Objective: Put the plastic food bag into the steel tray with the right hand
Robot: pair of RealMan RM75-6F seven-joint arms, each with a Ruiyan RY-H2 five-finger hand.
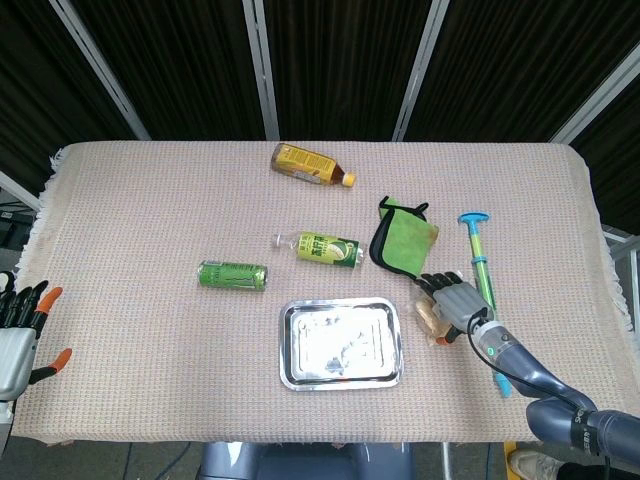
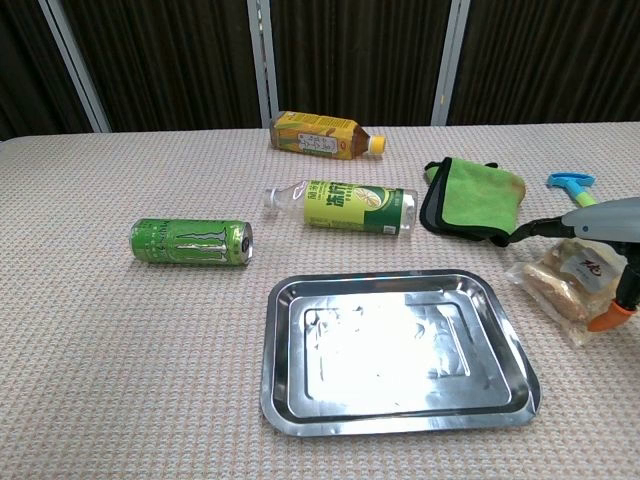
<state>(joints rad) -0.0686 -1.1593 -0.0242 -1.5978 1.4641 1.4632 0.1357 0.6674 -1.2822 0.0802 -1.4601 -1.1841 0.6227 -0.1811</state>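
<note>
The plastic food bag [image 1: 430, 314] [image 2: 561, 283], clear with brown snacks inside, lies on the table right of the steel tray [image 1: 288, 346] [image 2: 277, 398]. My right hand [image 1: 456, 301] [image 2: 608, 222] is low over the bag and covers its right part. Its dark fingers [image 2: 538, 228] reach over the bag's far edge, and the orange-tipped thumb [image 2: 606, 320] sits at the near edge. The fingers stay spread and no grip shows. Nothing lies in the tray. My left hand [image 1: 18, 332] hangs off the table's left edge, fingers apart, holding nothing.
A folded green cloth [image 1: 402, 238] [image 2: 471, 199] lies just behind the bag, and a blue-green pump tool [image 1: 481, 265] to its right. A green bottle [image 1: 326, 247], a green can [image 1: 232, 275] and a yellow bottle [image 1: 310, 165] lie further left and back.
</note>
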